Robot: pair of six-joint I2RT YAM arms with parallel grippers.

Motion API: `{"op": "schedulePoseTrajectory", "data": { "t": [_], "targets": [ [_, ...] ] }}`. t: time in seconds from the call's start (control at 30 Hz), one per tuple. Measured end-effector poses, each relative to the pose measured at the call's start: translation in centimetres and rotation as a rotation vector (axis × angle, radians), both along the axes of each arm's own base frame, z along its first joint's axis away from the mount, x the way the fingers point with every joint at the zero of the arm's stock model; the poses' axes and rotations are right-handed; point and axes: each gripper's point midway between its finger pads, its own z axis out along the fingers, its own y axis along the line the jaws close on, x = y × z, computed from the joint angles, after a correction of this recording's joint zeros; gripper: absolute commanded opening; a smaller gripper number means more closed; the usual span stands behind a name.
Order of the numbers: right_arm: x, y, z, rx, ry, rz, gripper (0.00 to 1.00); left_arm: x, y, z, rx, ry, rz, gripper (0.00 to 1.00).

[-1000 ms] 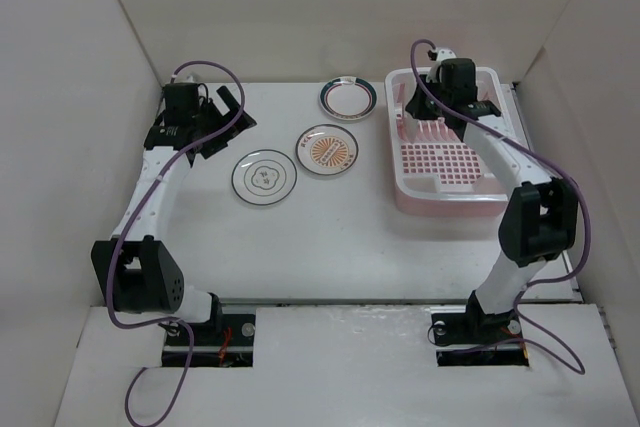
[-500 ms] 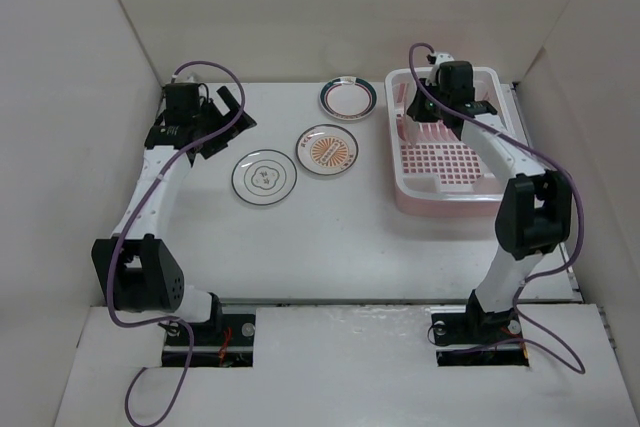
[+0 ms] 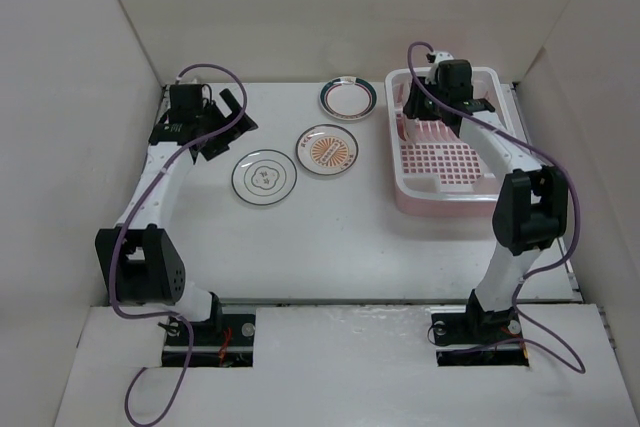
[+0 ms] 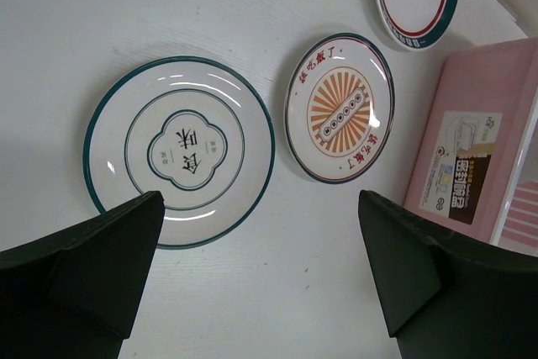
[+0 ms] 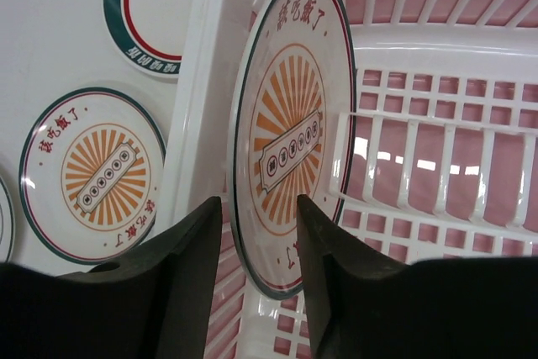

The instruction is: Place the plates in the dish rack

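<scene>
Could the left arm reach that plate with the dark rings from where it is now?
Probably yes. The left end effector hovers open near the ringed plate, which lies flat on the table with nothing on it or between them.

Same look on both: the left arm (image 3: 150, 187) and right arm (image 3: 497, 150) are wearing white shells with chunky black joint housings. A purple cable (image 3: 205, 68) is running along each one. Black base mounts (image 3: 205, 332) are sitting at the bench's near edge, with red wiring (image 3: 225, 343) peeking out by the left one. The left gripper (image 4: 261, 199) and right gripper (image 5: 259, 201) are showing matte black wedge fingers.
</scene>
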Motion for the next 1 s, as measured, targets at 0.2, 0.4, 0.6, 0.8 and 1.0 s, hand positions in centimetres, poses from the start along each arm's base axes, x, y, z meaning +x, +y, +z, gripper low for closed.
{"op": "schedulePoseTrajectory", "data": {
  "t": [0.2, 0.4, 0.6, 0.8, 1.0],
  "targets": [
    [0.1, 0.0, 0.4, 0.0, -0.008, 0.001, 0.58, 0.3, 0.0, -0.6, 0.002, 0.01, -0.002, 1.0],
    [-0.2, -0.1, 1.9, 0.005, -0.031, -0.004, 0.77, 0.4, 0.1, -0.8, 0.008, 0.012, -0.001, 1.0],
    [-2.2, -0.3, 8.6, 0.032, -0.155, -0.001, 1.0, 0.5, 0.3, -2.5, 0.009, 0.047, 0.012, 1.0],
    [-6.5, 2.1, 17.9, 0.145, -0.352, 0.164, 1.0, -2.1, 1.8, -8.0, -0.028, 0.188, 0.083, 1.0],
    [-9.6, 5.3, 20.5, 0.226, -0.396, 0.351, 1.0, -6.5, 1.3, -14.0, -0.126, 0.34, 0.152, 1.0]
  ]
}}
